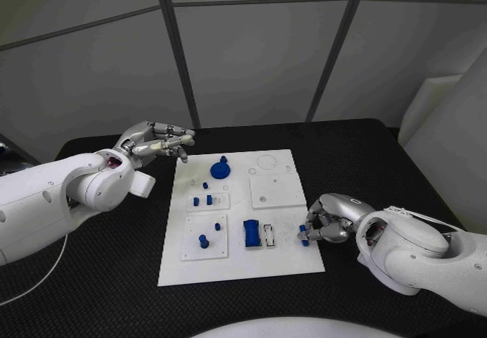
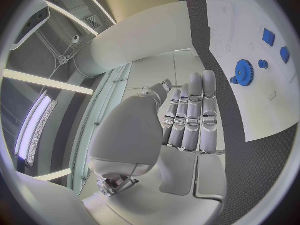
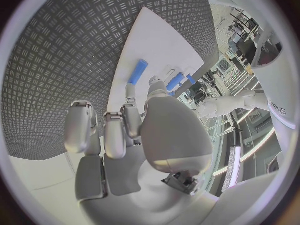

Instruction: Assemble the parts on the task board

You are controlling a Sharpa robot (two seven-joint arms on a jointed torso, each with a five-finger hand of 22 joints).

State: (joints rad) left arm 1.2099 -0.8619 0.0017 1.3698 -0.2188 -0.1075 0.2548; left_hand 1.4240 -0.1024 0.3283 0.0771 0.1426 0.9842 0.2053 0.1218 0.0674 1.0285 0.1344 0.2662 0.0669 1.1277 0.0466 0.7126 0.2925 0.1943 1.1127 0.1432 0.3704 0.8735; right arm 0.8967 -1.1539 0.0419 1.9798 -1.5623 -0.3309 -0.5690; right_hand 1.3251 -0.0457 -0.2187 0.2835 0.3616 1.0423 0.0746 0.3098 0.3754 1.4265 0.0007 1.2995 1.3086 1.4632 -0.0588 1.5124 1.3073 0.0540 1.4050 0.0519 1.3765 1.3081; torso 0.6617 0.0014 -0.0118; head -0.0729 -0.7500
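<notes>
I see the white task board (image 1: 289, 260) lying flat at the frame's centre, long side running away from me. A blue gear (image 1: 219, 169) sits near its top. Small blue pegs (image 1: 203, 201) stand mid-left, a blue block (image 1: 250, 233) lower centre, and a blue piece (image 1: 303, 235) at the right edge.

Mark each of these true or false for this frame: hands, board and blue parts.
1. The left hand holds a blue gear. False: it holds nothing, beside the board's far corner.
2. The right hand is at the white board's right edge, by a small blue part. True.
3. The blue gear lies on the board. True.
4. The board lies on a wooden table. False: the table is black.
</notes>
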